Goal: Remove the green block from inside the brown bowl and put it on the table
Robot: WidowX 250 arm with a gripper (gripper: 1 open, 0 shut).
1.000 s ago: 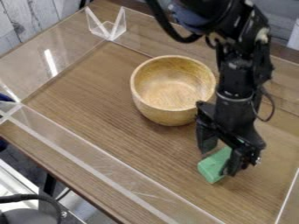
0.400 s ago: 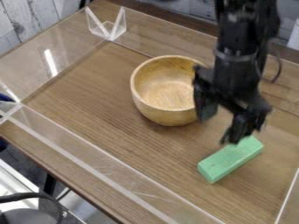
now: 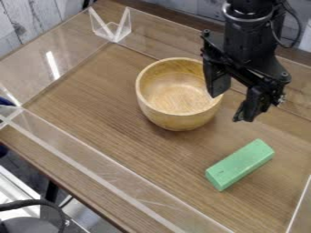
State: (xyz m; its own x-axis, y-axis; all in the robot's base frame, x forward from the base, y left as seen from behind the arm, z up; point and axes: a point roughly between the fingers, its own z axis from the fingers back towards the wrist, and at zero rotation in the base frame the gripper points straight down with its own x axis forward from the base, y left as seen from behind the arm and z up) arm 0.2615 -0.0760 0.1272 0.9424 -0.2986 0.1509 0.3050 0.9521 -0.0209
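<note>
On my feed, the far left shows the low clear acrylic wall [image 3: 73, 150] running along the near edge of the desk [image 3: 97, 100], with a small clear bracket [image 3: 109, 25] standing at the back corner. Moving right, I see the brown bowl [image 3: 179, 93] sitting upright near the middle of the desk, its hollow showing only bare wood grain. Just right of the bowl and above it hangs my claw [image 3: 239, 98], pointing down with its two dark fingers spread wide and nothing between them; in this view one finger overlaps the bowl's right rim, the other hangs over bare wood. Further right and nearer the camera, the green block [image 3: 239, 165] lies flat on the desk, angled diagonally, apart from the bowl and clear of the claw
</note>
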